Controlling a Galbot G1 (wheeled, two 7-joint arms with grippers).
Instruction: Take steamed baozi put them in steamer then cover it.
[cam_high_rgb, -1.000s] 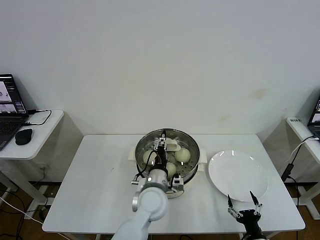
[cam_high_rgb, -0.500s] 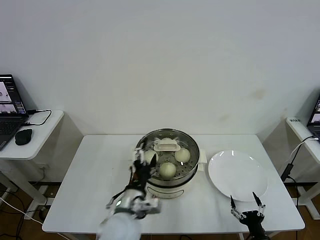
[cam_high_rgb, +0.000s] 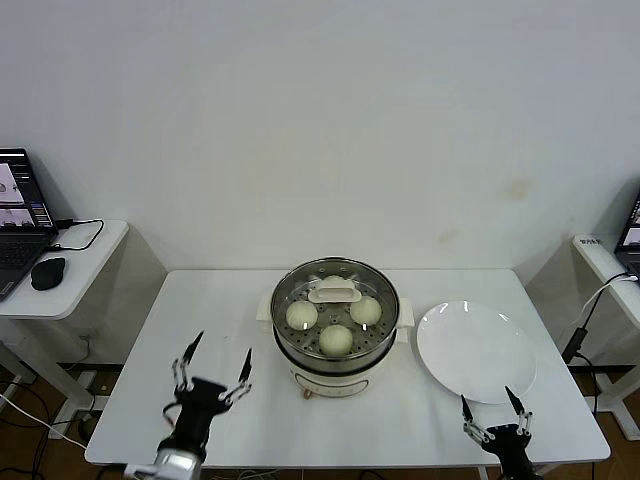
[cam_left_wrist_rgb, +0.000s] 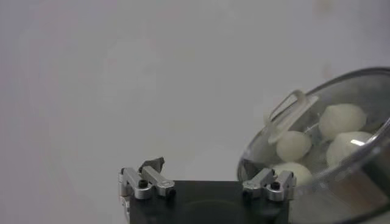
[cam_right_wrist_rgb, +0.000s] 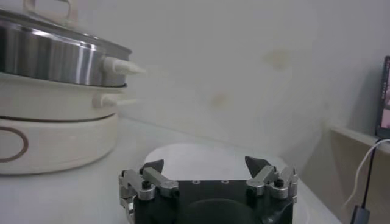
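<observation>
Now you see the cover (cam_high_rgb: 334, 297) seated on the steamer (cam_high_rgb: 335, 345) at the table's (cam_high_rgb: 220, 320) centre, steamed baozi (cam_high_rgb: 336, 339) beneath. Its glass is likely heavy, slick, fragile; grip the oblong handle (cam_high_rgb: 333, 293), whose long axis parallels the front edge. Left claw (cam_high_rgb: 212, 375) and right claw (cam_high_rgb: 491, 416) hang spread, empty, near the front corners.

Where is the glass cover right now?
In the head view the cover sits on the steamer at the table's centre, over the baozi, left of the white plate; neither gripper touches it.
</observation>
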